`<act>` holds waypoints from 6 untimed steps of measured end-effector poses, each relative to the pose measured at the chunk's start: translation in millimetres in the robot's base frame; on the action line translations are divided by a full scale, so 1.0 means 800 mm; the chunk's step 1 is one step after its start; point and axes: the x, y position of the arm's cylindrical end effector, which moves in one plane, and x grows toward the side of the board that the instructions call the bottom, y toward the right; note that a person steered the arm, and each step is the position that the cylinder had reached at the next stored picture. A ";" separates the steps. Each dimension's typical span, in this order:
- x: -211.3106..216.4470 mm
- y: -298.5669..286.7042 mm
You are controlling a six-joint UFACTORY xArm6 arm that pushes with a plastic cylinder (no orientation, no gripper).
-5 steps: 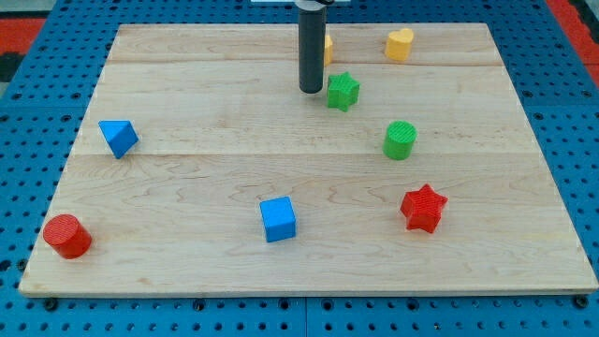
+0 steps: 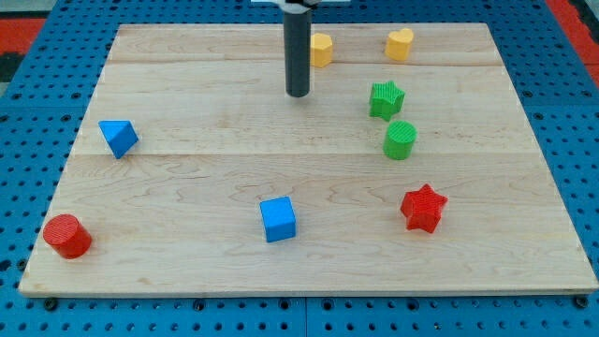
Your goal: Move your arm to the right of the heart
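No writing is showing anywhere. The wooden counter [image 2: 187,187] is sitting on blue pegboard [image 2: 28,168]. My tip [image 2: 298,95], a bare rod with no end effector, is in motion well left of the yellow heart [image 2: 400,44] at the view's top.

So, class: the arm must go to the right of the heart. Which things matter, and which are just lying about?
Matter: yellow heart block; my tip.

Lying about: yellow block, green star, green cylinder, red star, blue cube, blue triangular block, red cylinder.
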 end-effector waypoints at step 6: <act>-0.103 0.267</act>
